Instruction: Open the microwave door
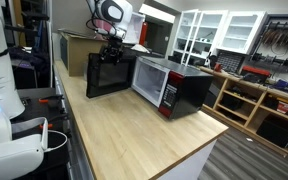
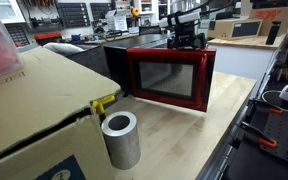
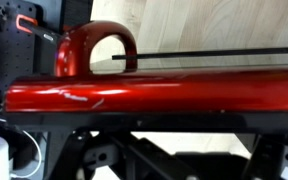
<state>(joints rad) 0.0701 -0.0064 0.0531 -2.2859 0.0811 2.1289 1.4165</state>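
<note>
The microwave (image 1: 179,88) is a black box with a red-trimmed front and stands on the wooden counter (image 1: 134,135). The microwave door (image 1: 109,75) is swung wide open, its black inside showing. In an exterior view its red-rimmed outside and dark window (image 2: 169,78) face the camera. My gripper (image 1: 112,50) sits at the door's top edge in both exterior views (image 2: 184,42). In the wrist view the red top edge (image 3: 144,95) runs across the picture with a red loop handle (image 3: 94,45) beyond it. The gripper (image 3: 179,145) has its fingers spread and holds nothing.
A brown cardboard box (image 1: 77,50) stands behind the door and fills the near foreground in an exterior view (image 2: 34,115). A grey metal cylinder (image 2: 121,138) stands on the counter beside it. White glass-paned cabinets (image 1: 219,30) and wooden shelves (image 1: 254,100) lie beyond the counter's edge.
</note>
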